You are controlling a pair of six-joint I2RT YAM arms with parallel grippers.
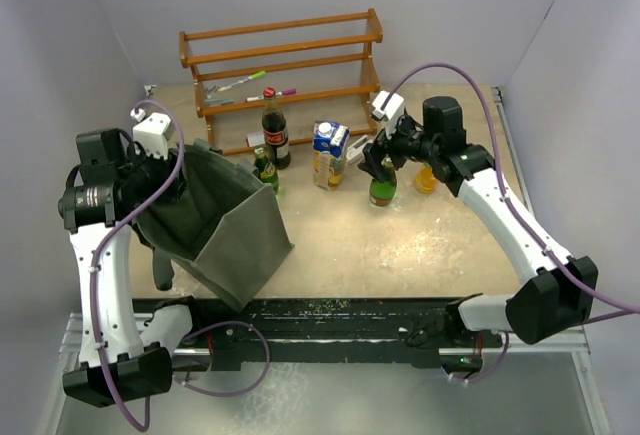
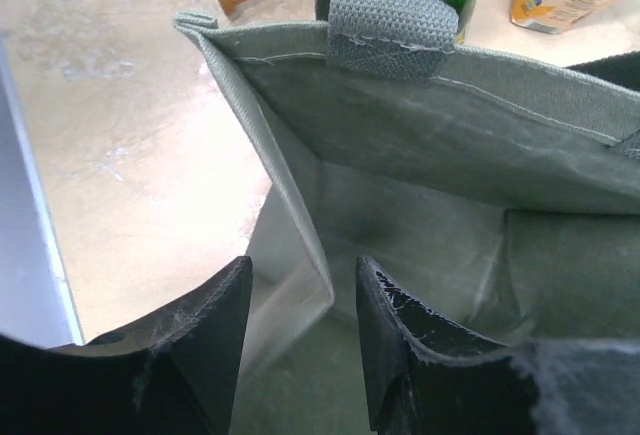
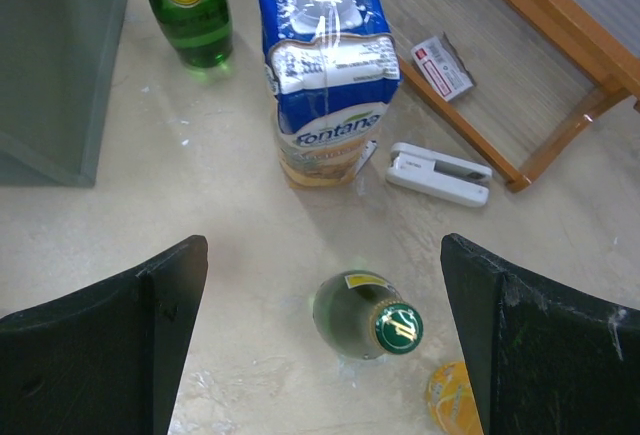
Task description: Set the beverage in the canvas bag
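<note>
Jaws of the left gripper (image 2: 303, 270) were found partly parted, straddling the top edge of one side wall of the canvas bag (image 1: 225, 235). The cloth ran down between the two fingers. Whether the pads pressed on it could not be told from the wrist view. The bag stood at the left of the table (image 1: 420, 245), leaning, with its mouth open. One loop handle (image 2: 390, 25) stood up from the far rim.

Jaws of the right gripper (image 3: 322, 255) were spread wide and held nothing. They hung directly over a green glass bottle (image 3: 365, 325) with a green cap. The bottle stood upright on the table between the two fingers and touched neither. It was well apart from the bag, at the right of the row of drinks.

An orange item (image 3: 450, 395) lay just beside the bottle, partly hidden by the right finger; its kind could not be made out. Beyond the bottle stood a blue-and-white Fontana carton (image 3: 325, 85). A white stapler-like object (image 3: 440, 173) lay to its right. A Perrier bottle (image 3: 190, 15) stood upright near the bag's far corner, and a cola bottle (image 1: 274, 130) stood just behind it. A wooden rack (image 1: 285, 55) stood along the back wall behind the drinks.
</note>
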